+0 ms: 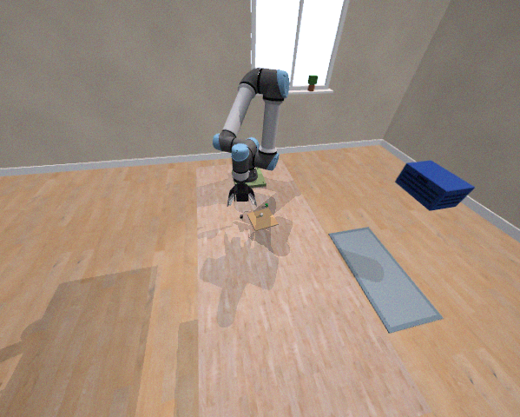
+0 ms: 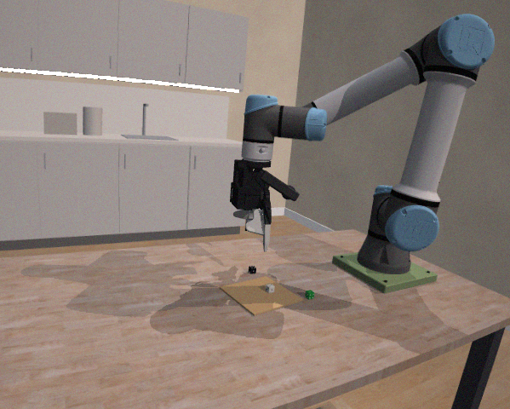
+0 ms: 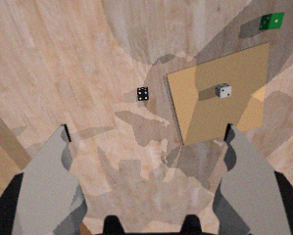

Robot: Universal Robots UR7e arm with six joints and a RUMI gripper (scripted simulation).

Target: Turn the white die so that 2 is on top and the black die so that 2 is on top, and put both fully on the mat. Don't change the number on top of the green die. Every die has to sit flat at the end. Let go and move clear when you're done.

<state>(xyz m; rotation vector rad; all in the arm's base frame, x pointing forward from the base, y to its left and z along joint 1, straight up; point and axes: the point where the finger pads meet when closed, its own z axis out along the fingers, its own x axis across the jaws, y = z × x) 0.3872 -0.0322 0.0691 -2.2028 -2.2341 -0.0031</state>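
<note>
The white die (image 3: 222, 90) sits flat on the tan mat, near the mat's middle; it also shows in the exterior view (image 2: 269, 288). The black die (image 3: 142, 93) lies on the wooden table just off the mat's edge, with several pips on top; it also shows in the exterior view (image 2: 251, 268). The green die (image 3: 271, 21) lies on the table off the mat's far corner, and shows in the exterior view (image 2: 309, 294). My gripper (image 3: 147, 124) (image 2: 259, 239) is open and empty, hanging well above the table, roughly over the black die.
The arm's green base plate (image 2: 384, 272) stands on the table behind the mat. The table's right edge runs close beyond the base. A blue crate (image 1: 433, 184) and a grey floor mat (image 1: 383, 277) are far off in the room.
</note>
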